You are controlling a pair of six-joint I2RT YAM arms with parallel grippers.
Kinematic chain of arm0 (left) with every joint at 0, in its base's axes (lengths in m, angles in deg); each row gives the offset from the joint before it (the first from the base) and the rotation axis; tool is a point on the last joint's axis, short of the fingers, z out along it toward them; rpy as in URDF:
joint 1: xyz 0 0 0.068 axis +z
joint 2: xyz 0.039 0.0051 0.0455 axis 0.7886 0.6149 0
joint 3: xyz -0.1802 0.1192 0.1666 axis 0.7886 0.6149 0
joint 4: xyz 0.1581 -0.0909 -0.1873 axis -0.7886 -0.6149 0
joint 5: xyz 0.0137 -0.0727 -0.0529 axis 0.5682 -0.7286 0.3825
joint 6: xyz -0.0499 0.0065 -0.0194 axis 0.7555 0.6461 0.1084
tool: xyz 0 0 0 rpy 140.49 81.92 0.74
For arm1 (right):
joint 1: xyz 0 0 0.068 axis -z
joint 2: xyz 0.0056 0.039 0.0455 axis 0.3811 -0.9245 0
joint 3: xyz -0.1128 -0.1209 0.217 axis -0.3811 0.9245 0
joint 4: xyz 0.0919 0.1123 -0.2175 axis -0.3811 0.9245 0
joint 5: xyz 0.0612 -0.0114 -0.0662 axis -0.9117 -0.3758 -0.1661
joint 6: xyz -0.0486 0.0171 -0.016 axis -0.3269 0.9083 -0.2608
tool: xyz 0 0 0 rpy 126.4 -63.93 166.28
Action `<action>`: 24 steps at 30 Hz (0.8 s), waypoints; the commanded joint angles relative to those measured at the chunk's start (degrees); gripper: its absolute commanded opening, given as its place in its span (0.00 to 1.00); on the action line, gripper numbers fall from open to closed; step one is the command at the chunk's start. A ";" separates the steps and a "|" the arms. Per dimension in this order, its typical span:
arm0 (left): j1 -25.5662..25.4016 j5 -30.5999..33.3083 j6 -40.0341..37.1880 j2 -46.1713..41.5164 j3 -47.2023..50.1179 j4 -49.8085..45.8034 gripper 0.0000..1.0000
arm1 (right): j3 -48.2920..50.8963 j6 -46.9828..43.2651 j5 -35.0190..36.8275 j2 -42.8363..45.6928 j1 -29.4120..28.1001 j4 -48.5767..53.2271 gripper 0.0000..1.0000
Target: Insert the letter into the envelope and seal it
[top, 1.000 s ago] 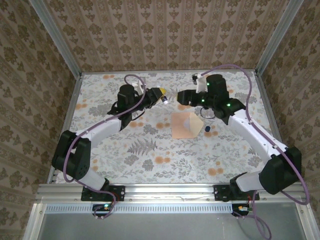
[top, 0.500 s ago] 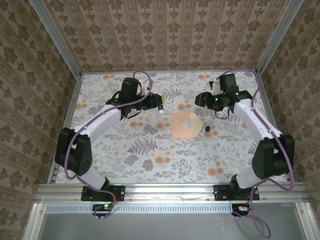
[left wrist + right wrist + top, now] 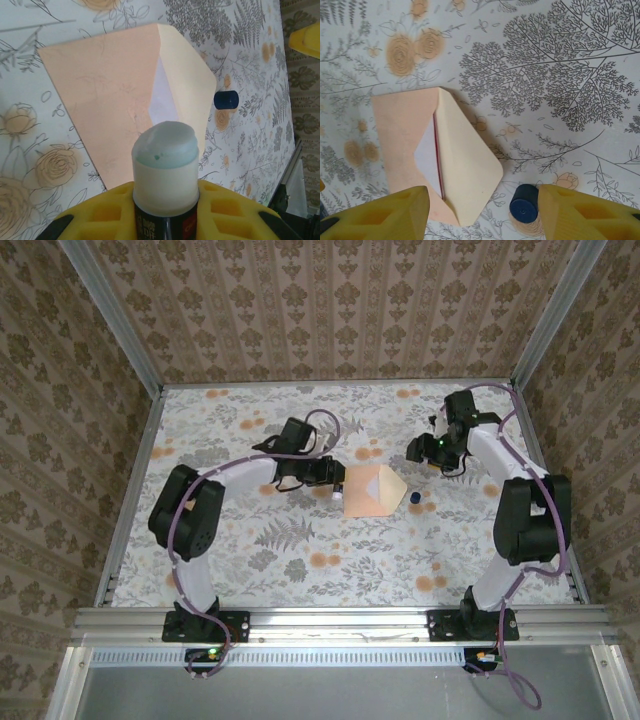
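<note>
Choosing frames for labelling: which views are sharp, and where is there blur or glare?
Left wrist: glue stick near the lens is slightly soft, envelope sharper. Right wrist: envelope and blue cap crisp, soft shadows. Top external: even light, no glare.

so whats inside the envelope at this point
The letter sits inside the envelope: a white wedge with a red edge shows at the mouth, beside the open flap. The rest is covered by the envelope's front.
</note>
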 commanded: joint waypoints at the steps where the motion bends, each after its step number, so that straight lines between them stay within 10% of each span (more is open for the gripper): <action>1: -0.24 -2.51 0.16 1.60 -1.92 2.92 0.03 | 0.67 -1.23 -4.14 -1.57 0.57 -0.34 0.60; 10: -0.59 -2.69 1.54 4.52 -1.44 5.84 0.03 | 1.44 -0.99 -6.04 -4.91 1.85 -2.06 0.54; 24: -1.29 -2.29 4.27 7.08 0.87 11.13 0.02 | 5.03 -1.58 -2.52 -6.99 1.97 -4.74 0.11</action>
